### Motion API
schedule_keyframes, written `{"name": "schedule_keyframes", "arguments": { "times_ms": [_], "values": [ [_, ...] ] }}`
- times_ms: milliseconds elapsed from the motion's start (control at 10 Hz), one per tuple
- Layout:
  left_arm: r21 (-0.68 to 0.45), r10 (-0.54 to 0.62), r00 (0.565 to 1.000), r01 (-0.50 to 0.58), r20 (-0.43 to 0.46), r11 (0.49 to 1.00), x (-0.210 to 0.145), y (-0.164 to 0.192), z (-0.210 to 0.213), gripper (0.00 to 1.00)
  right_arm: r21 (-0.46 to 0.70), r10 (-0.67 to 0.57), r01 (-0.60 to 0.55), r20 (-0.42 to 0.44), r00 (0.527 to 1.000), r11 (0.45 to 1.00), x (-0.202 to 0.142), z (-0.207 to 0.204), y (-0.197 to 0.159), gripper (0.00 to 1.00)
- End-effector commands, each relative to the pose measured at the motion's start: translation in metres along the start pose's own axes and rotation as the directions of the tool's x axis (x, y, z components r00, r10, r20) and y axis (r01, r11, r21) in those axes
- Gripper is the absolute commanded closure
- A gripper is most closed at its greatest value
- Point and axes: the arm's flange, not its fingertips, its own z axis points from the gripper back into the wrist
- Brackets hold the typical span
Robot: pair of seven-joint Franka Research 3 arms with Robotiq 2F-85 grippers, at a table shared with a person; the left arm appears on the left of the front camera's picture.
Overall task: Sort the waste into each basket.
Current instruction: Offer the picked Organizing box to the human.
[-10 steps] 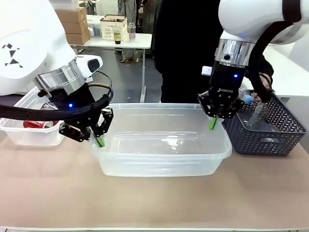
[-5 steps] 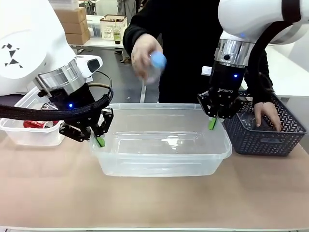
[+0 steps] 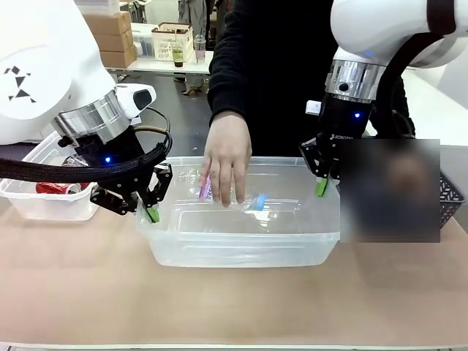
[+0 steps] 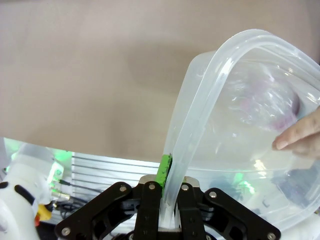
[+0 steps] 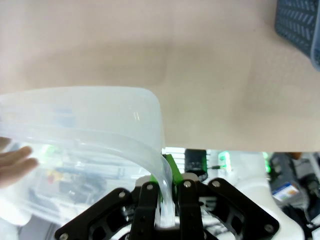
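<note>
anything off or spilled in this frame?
A blurred block hides most of the dark basket in the front view. The big clear tub sits level, left claw and right claw each shut on its rim; a person's hand lays a blue-capped bottle inside. Nothing spilled.

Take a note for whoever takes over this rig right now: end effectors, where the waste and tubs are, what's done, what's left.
Left end effector: shut on the left rim of the big clear tub.
Right end effector: shut on its right rim.
Person's hand is on a blue-capped bottle inside that tub.
Small tub, far left, holds a red can.
Done: those two sorted.
Left: likely more waste; mind the hand.
</note>
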Motion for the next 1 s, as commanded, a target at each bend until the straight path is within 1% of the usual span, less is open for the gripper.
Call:
{"name": "schedule_keyframes", "arguments": {
  "times_ms": [0, 900],
  "values": [
    [-0.012, 0.017, 1.000, -0.017, 0.016, 1.000, 0.0033, 0.0059, 0.0044, 1.00, -0.004, -0.009, 0.009, -0.003, 1.000, 1.000, 0.0003, 0.0001, -0.0030, 1.00],
    [-0.012, 0.017, 1.000, -0.017, 0.016, 1.000, 0.0033, 0.0059, 0.0044, 1.00, -0.004, -0.009, 0.009, -0.003, 1.000, 1.000, 0.0003, 0.0001, -0.0030, 1.00]
  ]
}}
